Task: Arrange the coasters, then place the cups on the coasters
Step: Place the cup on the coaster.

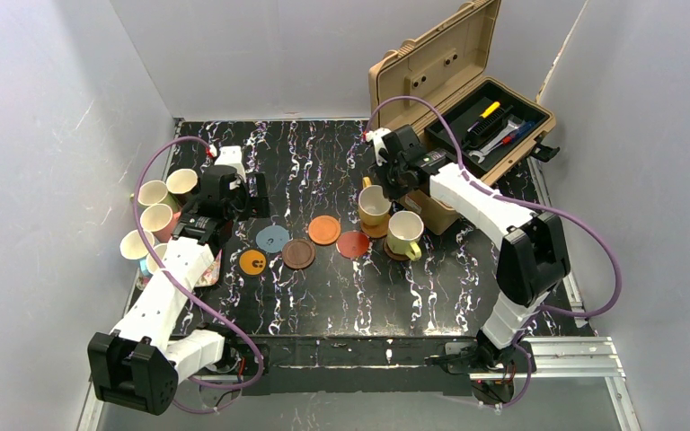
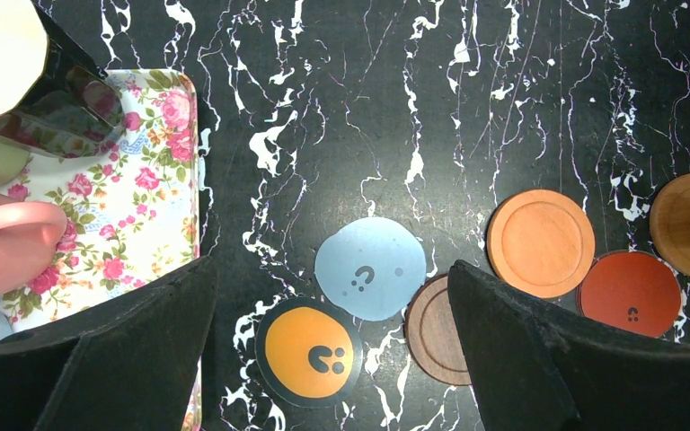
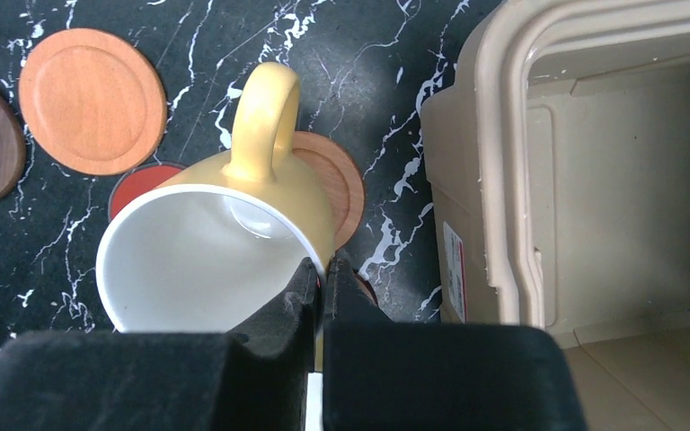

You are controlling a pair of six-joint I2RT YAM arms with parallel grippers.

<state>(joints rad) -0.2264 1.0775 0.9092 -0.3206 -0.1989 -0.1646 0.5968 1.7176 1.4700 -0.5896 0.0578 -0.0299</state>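
The tabletop (image 2: pixel 521 90) is glossy black with a marble pattern. The brown coaster (image 2: pixel 427 332) shows wood grain; the blue coaster (image 2: pixel 370 268) looks smooth and matt. The yellow cup (image 3: pixel 199 256) is shiny and glazed; the toolbox (image 3: pixel 494 153) is matt plastic.

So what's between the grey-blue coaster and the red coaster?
The dark brown coaster and the orange-brown coaster lie there, clearest in the top view.

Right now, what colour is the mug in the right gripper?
The mug in the right gripper is yellow outside, cream inside; clearest in the right wrist view.
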